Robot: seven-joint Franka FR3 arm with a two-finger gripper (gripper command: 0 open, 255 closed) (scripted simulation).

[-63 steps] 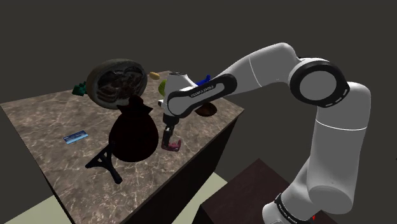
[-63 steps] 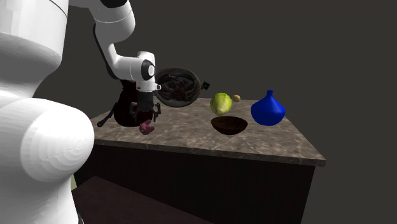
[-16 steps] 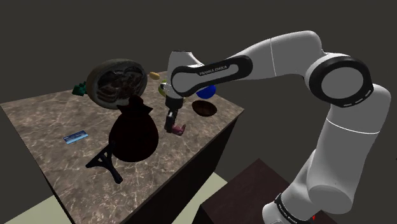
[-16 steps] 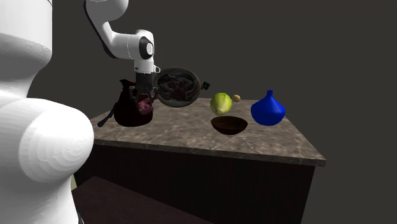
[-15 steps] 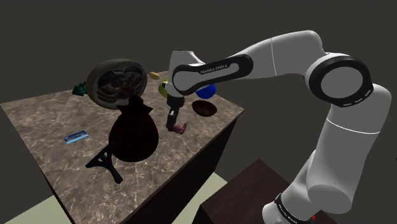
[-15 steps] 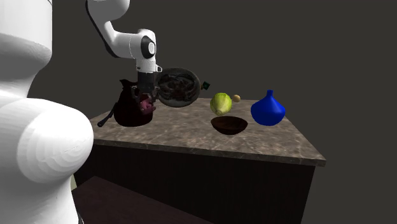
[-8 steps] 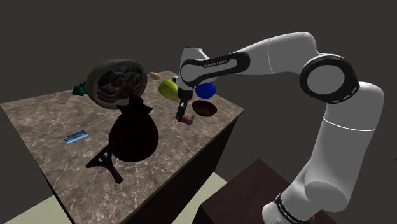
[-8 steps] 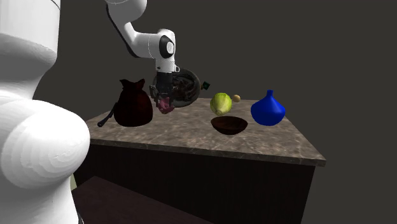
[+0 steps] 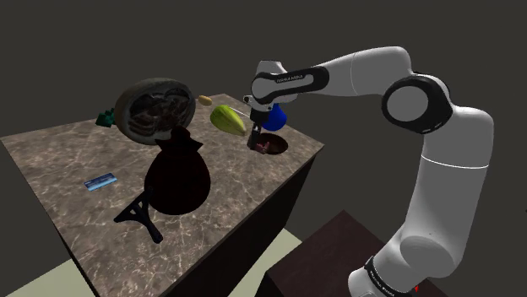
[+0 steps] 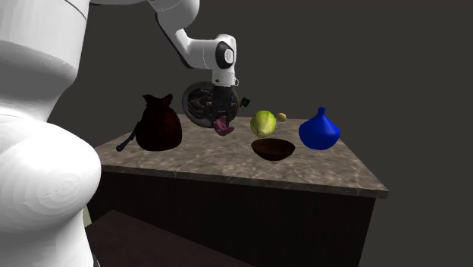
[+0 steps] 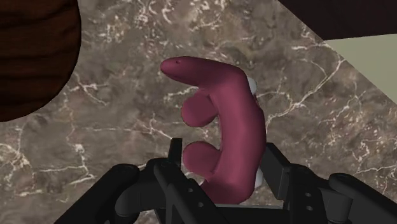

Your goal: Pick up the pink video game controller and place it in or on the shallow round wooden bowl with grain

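While your tool (image 10: 220, 120) grips the pink controller (image 10: 223, 127) above the counter (image 10: 220, 163), the wooden bowl (image 10: 273, 149) lies at its four o'clock in the second exterior view.

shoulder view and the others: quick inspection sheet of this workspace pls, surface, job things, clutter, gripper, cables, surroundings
Surface: brown marble-look counter, things standing on it.
Job's things: dark pink game controller held in the air above the counter, beside the bowl, not over it; dark wooden bowl on the counter, nothing in it.
Clutter: dark brown sack-shaped vessel, round dish standing on edge, blue vase, yellow-green rounded thing, small tan thing, blue card, black Y-shaped utensil, small green thing.
Gripper: gripper shut on the controller.
Cables: nothing seen.
Surroundings: dark walls, pale floor, dark stand.
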